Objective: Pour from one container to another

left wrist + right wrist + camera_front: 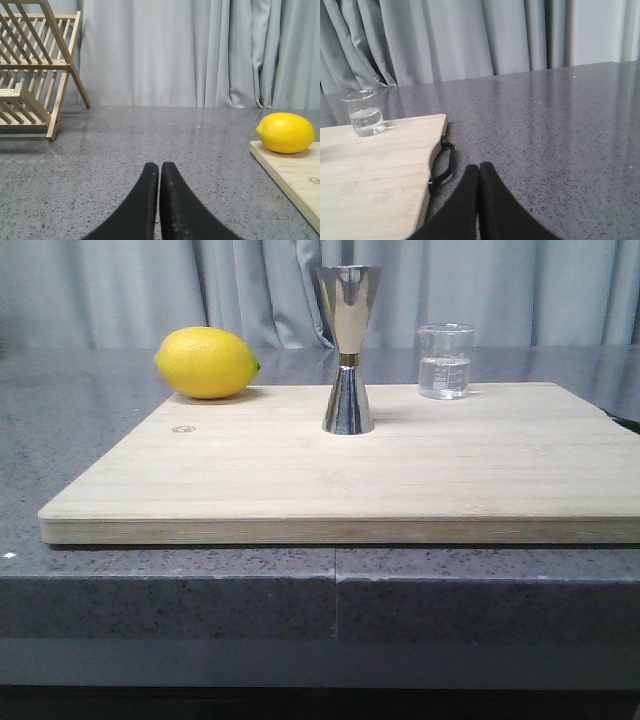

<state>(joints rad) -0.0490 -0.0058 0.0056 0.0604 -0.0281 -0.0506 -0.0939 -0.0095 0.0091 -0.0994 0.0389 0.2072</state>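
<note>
A: Where did things stand?

B: On the pale wooden board (340,475), the steel hourglass jigger (347,348) stood centre frame; the small clear glass beaker (444,361), part-filled, centre-right.

A: Handling?

B: Probably light, slippery, fragile; best gripped mid-wall. The left gripper (159,172) and right gripper (479,172) were clenched, empty.

Pale grey curtains (150,290) hang in folds behind my speckled grey stone bench (180,590), which shows a seam along its front edge. A wooden dish rack (35,75) stands on it off to my left. Light is soft and even.
</note>
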